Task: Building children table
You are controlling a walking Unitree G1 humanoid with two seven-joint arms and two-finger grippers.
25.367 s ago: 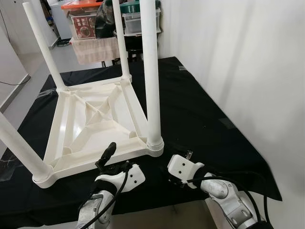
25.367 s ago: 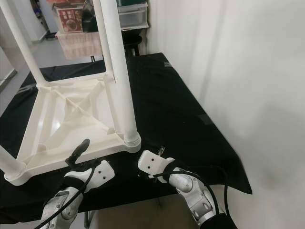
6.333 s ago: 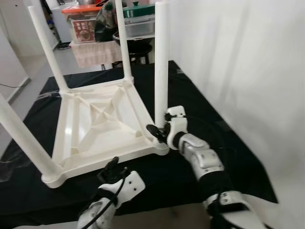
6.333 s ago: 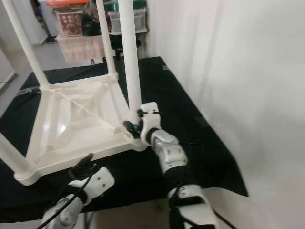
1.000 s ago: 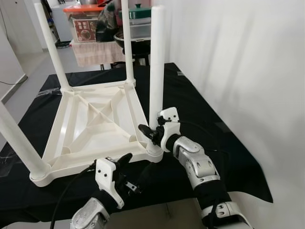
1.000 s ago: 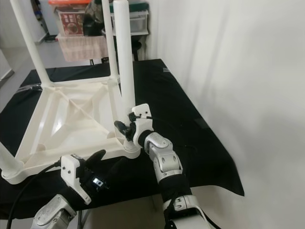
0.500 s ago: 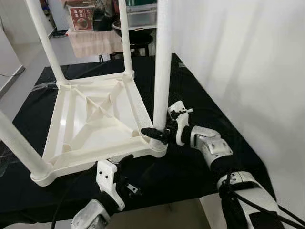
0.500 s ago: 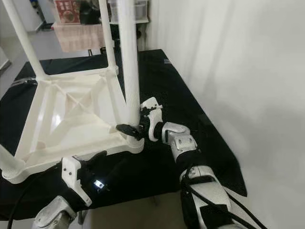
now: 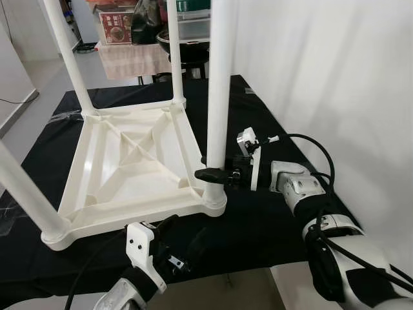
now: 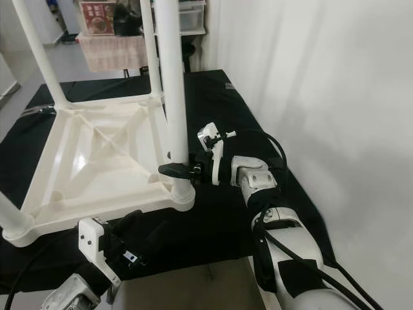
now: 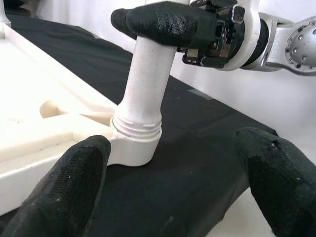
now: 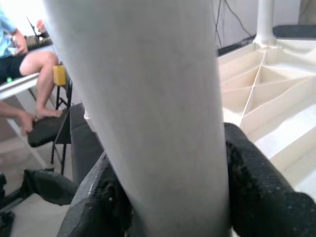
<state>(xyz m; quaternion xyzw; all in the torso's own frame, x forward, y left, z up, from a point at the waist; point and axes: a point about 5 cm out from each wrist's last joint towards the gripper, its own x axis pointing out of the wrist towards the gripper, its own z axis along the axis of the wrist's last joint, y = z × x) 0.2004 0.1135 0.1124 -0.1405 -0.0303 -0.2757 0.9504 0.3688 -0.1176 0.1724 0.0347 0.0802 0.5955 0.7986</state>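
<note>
Right hand (image 9: 216, 174) clamped on near leg (image 9: 218, 97) just above socket (image 9: 211, 199); twist squarely, keep leg upright (left hand (image 11: 173, 177) open, idle).

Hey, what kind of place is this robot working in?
Probably a home storage or utility room. An upturned white plastic table lies on a black cloth, with stacked storage boxes behind it, beside a plain white wall.

black cloth (image 9: 271, 126), white wall (image 9: 335, 77), storage boxes (image 9: 122, 26), seated person (image 12: 19, 64)
</note>
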